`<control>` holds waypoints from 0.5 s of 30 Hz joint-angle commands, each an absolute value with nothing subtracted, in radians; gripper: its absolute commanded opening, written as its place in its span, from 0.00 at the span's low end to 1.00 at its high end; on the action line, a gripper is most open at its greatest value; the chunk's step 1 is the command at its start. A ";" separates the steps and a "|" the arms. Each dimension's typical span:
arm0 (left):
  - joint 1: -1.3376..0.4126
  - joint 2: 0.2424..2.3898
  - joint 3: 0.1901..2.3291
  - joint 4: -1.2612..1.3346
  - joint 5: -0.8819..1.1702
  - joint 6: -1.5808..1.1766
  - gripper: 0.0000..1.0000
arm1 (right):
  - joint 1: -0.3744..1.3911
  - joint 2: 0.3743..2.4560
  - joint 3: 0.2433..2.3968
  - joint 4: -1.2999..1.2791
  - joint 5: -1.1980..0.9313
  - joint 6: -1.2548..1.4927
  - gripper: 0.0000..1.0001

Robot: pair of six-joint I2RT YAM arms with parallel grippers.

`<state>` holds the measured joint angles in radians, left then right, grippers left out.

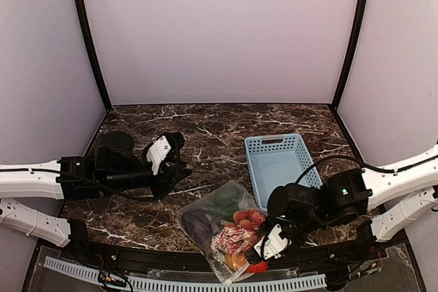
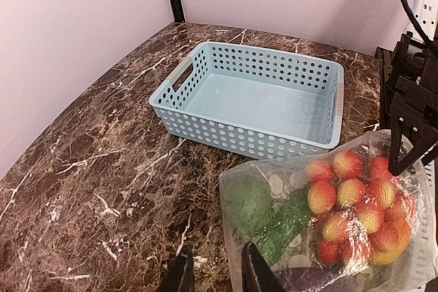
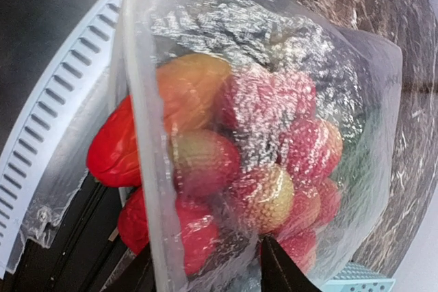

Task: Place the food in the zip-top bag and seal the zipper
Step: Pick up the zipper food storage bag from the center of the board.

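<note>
Risking a spill at the bench's near edge
The stuffed zip-top bag lies there, red food seemingly bulging past the zipper. The right hand straddles the mouth, half-wide; whether it pinches, I cannot tell. The left hand, narrow and empty, hovers near the left edge. Zipping now could jam or push food off.

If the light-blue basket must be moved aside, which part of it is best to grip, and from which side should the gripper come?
Probably the short wall with the handle slot, from above: the basket stands upright and empty, its thin rim is free, so one finger can go inside and one outside.
</note>
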<state>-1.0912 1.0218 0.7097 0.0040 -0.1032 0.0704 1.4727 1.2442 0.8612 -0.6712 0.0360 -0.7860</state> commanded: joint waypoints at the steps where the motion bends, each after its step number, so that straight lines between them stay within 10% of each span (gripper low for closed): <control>1: -1.093 1.003 0.697 0.021 -0.133 0.060 0.24 | 1.489 1.263 0.827 -0.540 0.171 -0.795 0.38; 8: -1.092 0.994 0.699 0.006 -0.108 0.073 0.24 | 1.476 1.255 0.929 -0.557 0.196 -0.804 0.00; 15: -1.110 0.945 0.687 -0.032 -0.049 0.105 0.25 | 1.350 1.284 1.139 -0.599 0.127 -0.846 0.00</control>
